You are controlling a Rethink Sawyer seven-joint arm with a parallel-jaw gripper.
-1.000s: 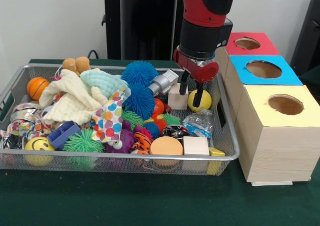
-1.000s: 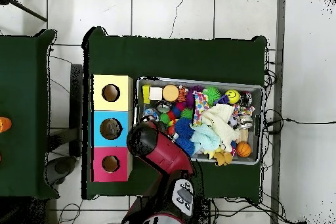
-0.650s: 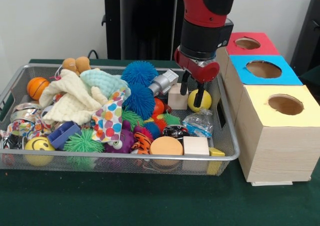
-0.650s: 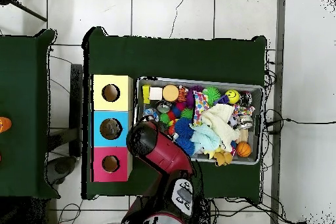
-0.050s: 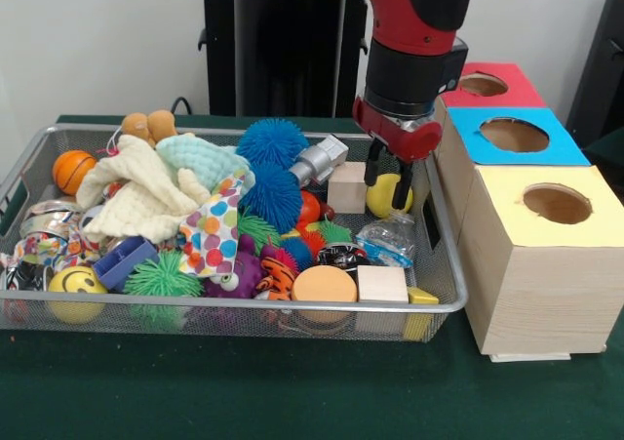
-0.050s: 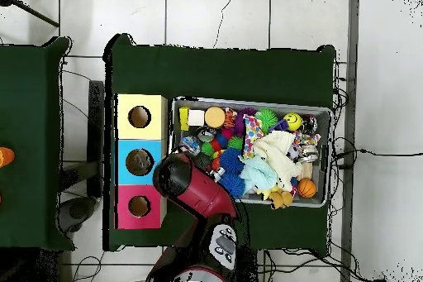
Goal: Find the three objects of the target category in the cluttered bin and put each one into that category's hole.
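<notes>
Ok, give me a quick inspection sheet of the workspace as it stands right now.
Surface: green cloth table, bare in front of the basket.
Job's things: wire basket full of toys; three wooden boxes with holes, red, blue, yellow, in a row beside it.
Clutter: yellow ball, wooden cube, blue spiky balls, cream cloth, orange ball, smiley ball, orange disc.
Pincer: pincer low in the basket's corner nearest the boxes, fingers either side of the yellow ball; contact not clear.
Cables: several on the floor around the table.
Surroundings: tiled floor, second green table alongside.
</notes>
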